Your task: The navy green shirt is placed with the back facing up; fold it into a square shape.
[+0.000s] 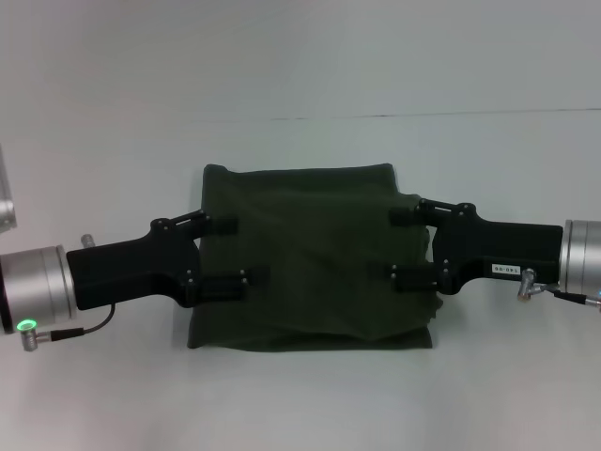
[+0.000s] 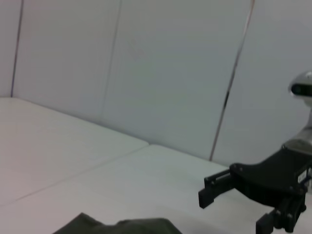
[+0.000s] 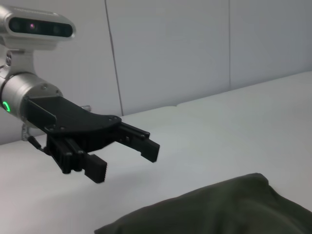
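Note:
The navy green shirt point(image 1: 315, 258) lies on the white table as a folded, roughly rectangular bundle in the middle of the head view. My left gripper point(image 1: 230, 254) is open over the shirt's left edge, one finger toward the far corner and one toward the near side. Mirroring it, my right gripper point(image 1: 406, 246) stands open over the right edge. Neither holds any fabric. The left wrist view shows the right gripper point(image 2: 236, 209) hovering open beyond a strip of shirt point(image 2: 122, 226). The right wrist view shows the left gripper point(image 3: 122, 158) open above the table, past the shirt point(image 3: 219, 209).
The white table point(image 1: 300, 395) spreads on all sides of the shirt, with a seam line point(image 1: 423, 116) across the back. Pale wall panels point(image 2: 170, 73) rise behind the table. A grey object point(image 1: 6, 202) shows at the far left edge.

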{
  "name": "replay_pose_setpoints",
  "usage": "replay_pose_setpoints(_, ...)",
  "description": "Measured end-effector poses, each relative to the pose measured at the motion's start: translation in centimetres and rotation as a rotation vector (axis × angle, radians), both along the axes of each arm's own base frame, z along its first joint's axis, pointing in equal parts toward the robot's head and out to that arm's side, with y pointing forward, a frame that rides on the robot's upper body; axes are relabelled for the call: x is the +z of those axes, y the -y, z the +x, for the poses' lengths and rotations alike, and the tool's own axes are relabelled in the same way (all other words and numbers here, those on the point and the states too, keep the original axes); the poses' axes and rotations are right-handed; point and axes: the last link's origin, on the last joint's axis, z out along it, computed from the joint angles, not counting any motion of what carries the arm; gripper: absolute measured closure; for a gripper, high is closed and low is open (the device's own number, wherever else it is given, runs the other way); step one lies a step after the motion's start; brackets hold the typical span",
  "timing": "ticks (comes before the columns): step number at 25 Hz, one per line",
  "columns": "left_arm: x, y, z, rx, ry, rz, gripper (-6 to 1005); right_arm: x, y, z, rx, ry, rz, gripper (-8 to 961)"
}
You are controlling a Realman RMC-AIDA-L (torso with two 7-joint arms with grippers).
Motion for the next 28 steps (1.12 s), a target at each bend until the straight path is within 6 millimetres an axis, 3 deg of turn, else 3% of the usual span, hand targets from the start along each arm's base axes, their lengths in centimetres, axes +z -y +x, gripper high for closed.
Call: replay_pose_setpoints(28, -0.50, 0.45, -0.14, -0.047, -0.057, -0.041, 91, -0.20, 0.59, -0.05, 0.011, -0.019, -0.029, 38)
